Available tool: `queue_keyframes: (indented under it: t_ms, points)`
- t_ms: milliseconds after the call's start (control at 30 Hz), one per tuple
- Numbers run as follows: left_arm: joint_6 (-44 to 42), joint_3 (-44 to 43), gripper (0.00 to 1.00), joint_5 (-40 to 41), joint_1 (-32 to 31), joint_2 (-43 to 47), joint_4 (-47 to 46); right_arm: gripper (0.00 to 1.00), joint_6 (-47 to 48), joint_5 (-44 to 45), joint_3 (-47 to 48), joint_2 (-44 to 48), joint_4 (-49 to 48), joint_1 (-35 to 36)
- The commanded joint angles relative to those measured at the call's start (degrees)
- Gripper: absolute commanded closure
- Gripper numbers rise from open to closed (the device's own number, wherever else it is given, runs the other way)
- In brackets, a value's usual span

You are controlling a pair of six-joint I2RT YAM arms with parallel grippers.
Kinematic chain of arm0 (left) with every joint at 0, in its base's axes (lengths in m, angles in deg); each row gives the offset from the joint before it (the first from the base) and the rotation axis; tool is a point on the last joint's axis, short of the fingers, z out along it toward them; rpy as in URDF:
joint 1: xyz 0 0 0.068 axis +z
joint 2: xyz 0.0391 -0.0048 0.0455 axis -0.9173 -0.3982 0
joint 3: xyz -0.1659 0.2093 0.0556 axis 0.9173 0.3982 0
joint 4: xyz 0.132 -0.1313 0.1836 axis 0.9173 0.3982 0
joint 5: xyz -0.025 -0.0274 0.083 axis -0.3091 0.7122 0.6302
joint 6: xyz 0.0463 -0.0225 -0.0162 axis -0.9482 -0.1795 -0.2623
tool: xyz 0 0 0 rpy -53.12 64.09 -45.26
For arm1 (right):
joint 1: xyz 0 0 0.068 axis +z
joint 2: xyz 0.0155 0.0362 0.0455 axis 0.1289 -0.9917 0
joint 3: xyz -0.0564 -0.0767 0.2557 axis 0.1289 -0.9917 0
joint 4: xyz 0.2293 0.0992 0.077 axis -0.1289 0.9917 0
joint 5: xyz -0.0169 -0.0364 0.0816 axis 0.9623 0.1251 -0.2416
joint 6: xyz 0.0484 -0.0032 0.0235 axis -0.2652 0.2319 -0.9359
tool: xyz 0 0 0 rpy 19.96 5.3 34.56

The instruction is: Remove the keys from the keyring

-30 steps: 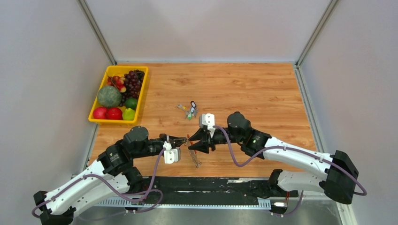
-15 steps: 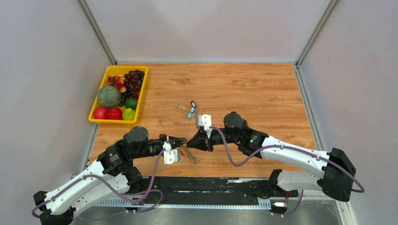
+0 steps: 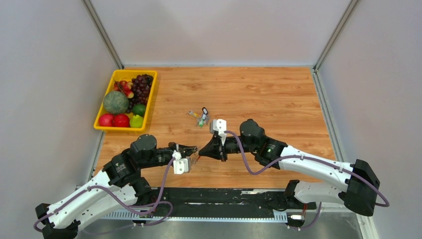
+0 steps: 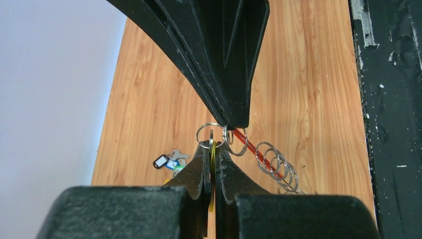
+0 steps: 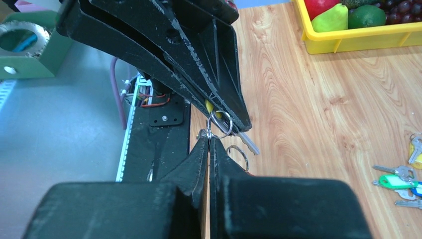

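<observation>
My left gripper (image 3: 192, 150) and right gripper (image 3: 201, 151) meet tip to tip above the near table. In the left wrist view my left gripper (image 4: 213, 144) is shut on a yellow-tagged key (image 4: 212, 154) topped by a silver ring. The right fingers (image 4: 229, 74) come down onto a ring beside it. The red keyring (image 4: 243, 141) trails right with several silver split rings (image 4: 276, 163); the keys on it are mostly hidden. In the right wrist view my right gripper (image 5: 208, 139) is shut on a metal ring of the bunch, below the left fingers (image 5: 189, 64). One key blade (image 5: 248, 142) shows.
A loose cluster of tagged keys (image 3: 200, 117) lies on the wood beyond the grippers, also in the left wrist view (image 4: 169, 162) and right wrist view (image 5: 398, 178). A yellow fruit tray (image 3: 119, 129) stands at the left. The black base rail (image 3: 224, 196) runs along the near edge.
The right gripper was open beside the dangling bunch; it has shut on it. The bunch no longer hangs toward the near edge and is mostly hidden under the grippers.
</observation>
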State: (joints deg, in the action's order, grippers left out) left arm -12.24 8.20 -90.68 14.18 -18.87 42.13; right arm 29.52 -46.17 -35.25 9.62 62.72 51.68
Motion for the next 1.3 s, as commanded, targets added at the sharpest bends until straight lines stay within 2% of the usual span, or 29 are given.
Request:
queue_keyframes:
  t_ms: [0, 167, 400, 467, 533, 700, 833, 967, 1267]
  points:
    - [-0.55, -0.65, 1.00, -0.66, 0.18, 0.51, -2.10, 1.00, -8.12, 1.21, -0.45, 3.81, -3.81, -1.73]
    - [-0.55, -0.65, 1.00, -0.54, 0.15, 0.59, -2.08, 1.00, -16.94, 1.36, -4.74, 6.27, -10.57, -3.34]
    - [-0.55, -0.67, 1.00, -0.63, 0.17, 0.80, -2.10, 0.99, -23.91, 1.37, -9.07, 8.21, -16.93, -4.60]
    - [-0.55, -0.69, 1.00, -0.63, 0.16, 0.87, -2.14, 0.77, -23.74, -1.13, -9.10, 7.70, -17.63, -4.67]
    - [-0.55, -0.63, 1.00, -0.64, 0.15, 1.01, -2.09, 0.62, -21.34, -2.90, -7.59, 6.70, -14.50, -4.68]
    - [-0.55, -0.68, 1.00, -0.70, 0.20, 1.04, -2.08, 0.49, -11.91, -3.07, -4.53, 5.44, -6.79, -4.59]
    - [-0.51, -0.64, 1.00, -0.75, 0.15, 1.08, -2.12, 0.49, -5.04, -2.71, -3.04, 4.65, -4.70, -3.94]
    - [-0.55, -0.63, 1.00, -0.82, 0.20, 1.14, -2.10, 0.51, 0.82, 1.67, -1.26, 3.50, -2.07, -1.72]
    - [-0.64, -0.56, 1.00, -0.78, 0.16, 1.06, -2.11, 0.59, 4.95, 3.51, 0.98, 1.19, -1.37, 1.03]
